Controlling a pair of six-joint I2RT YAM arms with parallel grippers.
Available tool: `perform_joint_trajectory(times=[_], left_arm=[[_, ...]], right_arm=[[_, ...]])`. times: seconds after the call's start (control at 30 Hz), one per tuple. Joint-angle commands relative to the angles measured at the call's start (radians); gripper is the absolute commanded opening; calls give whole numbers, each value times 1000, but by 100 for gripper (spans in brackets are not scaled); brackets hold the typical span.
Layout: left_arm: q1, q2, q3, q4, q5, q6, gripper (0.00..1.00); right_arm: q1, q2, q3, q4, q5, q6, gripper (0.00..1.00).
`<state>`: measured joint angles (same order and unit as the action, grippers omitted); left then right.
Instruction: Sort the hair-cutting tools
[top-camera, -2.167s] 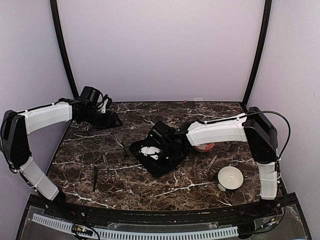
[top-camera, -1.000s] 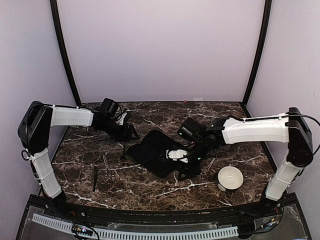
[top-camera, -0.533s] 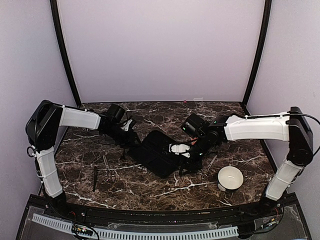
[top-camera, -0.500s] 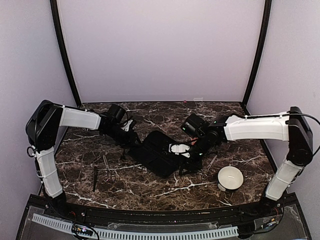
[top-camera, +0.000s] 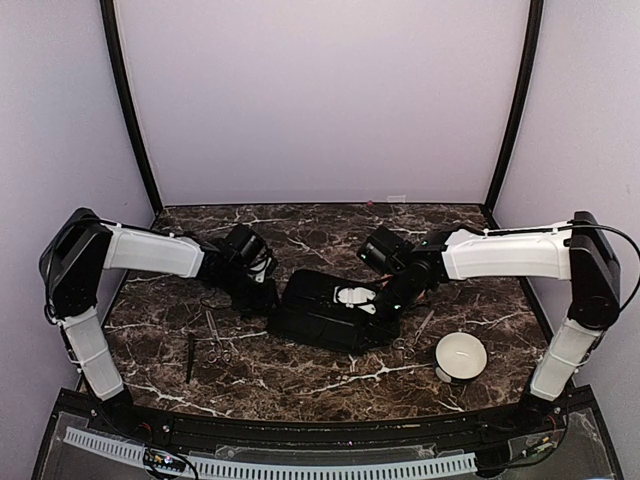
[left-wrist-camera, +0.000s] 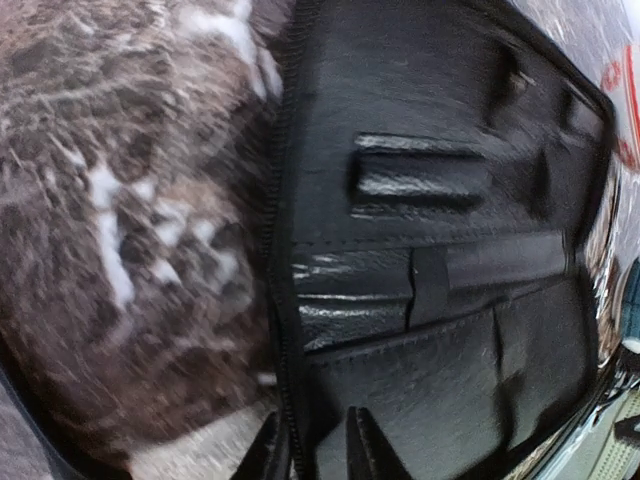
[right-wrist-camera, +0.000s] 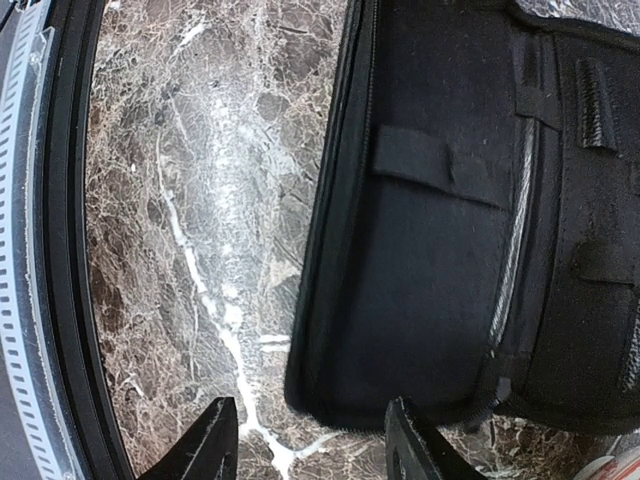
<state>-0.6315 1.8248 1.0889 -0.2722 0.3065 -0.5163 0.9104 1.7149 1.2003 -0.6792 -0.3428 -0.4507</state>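
**Both grippers at the black case**

Left gripper (left-wrist-camera: 316, 448): jaws nearly closed, pinching the zipper rim of the black case (top-camera: 318, 318). Right gripper (right-wrist-camera: 315, 440): jaws wide apart, straddling the case's other end, gripping nothing. Scissors (top-camera: 214, 336) and a dark stick (top-camera: 190, 357) lie on the table (top-camera: 300, 375), left of the case.

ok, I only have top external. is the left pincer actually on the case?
Observer: Looks so. In the left wrist view the left pincer is closed narrow over the zip edge of the case.
Operator: Right one?
Observer: The right pincer is open wide, straddling a corner of the case.
Operator: Anything stowed inside?
Observer: The elastic loops that the wrist views show hold no tools.
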Motion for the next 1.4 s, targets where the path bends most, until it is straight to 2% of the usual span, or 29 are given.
perform_joint_trajectory(times=[0.0, 0.17, 0.37, 0.5, 0.53, 0.57, 0.6, 0.63, 0.67, 0.7, 0.83, 1.0, 1.37], left_arm=[[-56, -93, -44, -59, -65, -38, 14], [-79, -123, -88, -79, -100, -51, 0], [-103, -180, -101, -119, -139, -40, 0], [-126, -241, -45, -170, -143, 20, 0], [-129, -252, -21, -203, -151, 38, 3], [-129, -260, 6, -243, -175, 50, 10], [-129, -269, 31, -297, -219, 55, 25], [-130, -273, 53, -345, -276, 51, 36], [-129, -274, 67, -386, -337, 44, 42], [-128, -267, 87, -430, -385, 38, 44], [-126, -193, 170, -593, -514, 12, 42], [-109, -72, 249, -667, -534, -17, 41], [-24, 56, 352, -613, -467, 15, 30]], right_arm=[[-3, -1, 15, 7, -20, 10, 50], [-2, -8, 22, 3, -44, 10, 50], [-2, -15, 15, 4, -37, -4, 51], [-2, -27, 6, 7, -30, -11, 51], [-2, -32, 1, 7, -29, -14, 51], [-2, -39, -5, 9, -29, -15, 51], [-2, -45, -12, 11, -29, -15, 51], [-2, -53, -18, 15, -30, -18, 52], [-2, -58, -25, 20, -29, -18, 52], [-2, -62, -30, 25, -28, -19, 52], [-2, -65, -39, 35, -11, -28, 52], [-2, -72, -41, 41, -6, -34, 52], [-2, -113, -103, 55, -5, -35, 52]])
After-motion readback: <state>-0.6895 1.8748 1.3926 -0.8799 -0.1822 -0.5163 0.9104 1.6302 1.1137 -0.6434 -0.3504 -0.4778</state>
